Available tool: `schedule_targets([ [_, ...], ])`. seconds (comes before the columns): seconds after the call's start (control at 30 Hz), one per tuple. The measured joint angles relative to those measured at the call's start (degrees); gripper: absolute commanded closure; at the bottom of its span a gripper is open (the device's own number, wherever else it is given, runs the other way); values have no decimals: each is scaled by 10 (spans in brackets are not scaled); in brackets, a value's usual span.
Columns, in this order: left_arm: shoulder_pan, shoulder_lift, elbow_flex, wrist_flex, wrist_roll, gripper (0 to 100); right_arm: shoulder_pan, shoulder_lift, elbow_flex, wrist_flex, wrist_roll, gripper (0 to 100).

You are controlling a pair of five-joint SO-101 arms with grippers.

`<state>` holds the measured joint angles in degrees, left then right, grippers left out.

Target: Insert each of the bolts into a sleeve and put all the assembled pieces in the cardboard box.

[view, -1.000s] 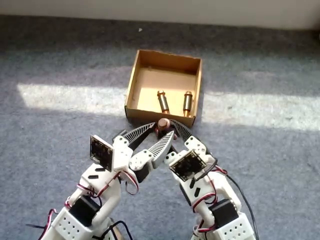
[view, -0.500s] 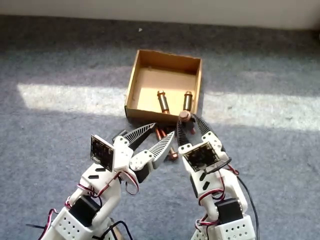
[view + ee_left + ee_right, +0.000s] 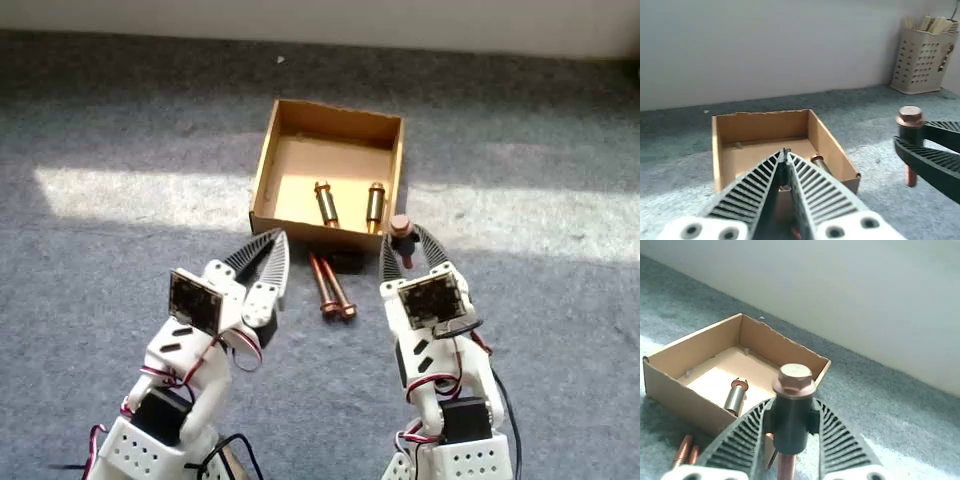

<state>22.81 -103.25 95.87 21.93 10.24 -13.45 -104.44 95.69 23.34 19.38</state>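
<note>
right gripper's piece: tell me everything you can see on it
The assembled piece is a copper-coloured bolt, flanged hex head up, run through a black sleeve, with its bare copper end poking out below. It stands upright, clamped at the sleeve between the ribbed fingers of the right gripper; nothing else touches it. In the high view it sits by the corner of the cardboard box nearest that arm, outside the walls.
</note>
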Motion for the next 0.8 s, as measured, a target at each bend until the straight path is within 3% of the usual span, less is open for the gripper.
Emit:
schedule_targets([
  [0.2, -142, 0, 2, 37, -2, 993, 10, 0, 0, 0, -51, 994],
  [0.37, -204, 0, 2, 115, -2, 993, 13, 0, 0, 0, -53, 994],
  [0.67, -227, 0, 2, 265, -3, 993, 11, 0, 0, 46, -53, 994],
  [0.8, -227, 0, 2, 281, -4, 993, 11, 0, 0, 90, -53, 994],
])
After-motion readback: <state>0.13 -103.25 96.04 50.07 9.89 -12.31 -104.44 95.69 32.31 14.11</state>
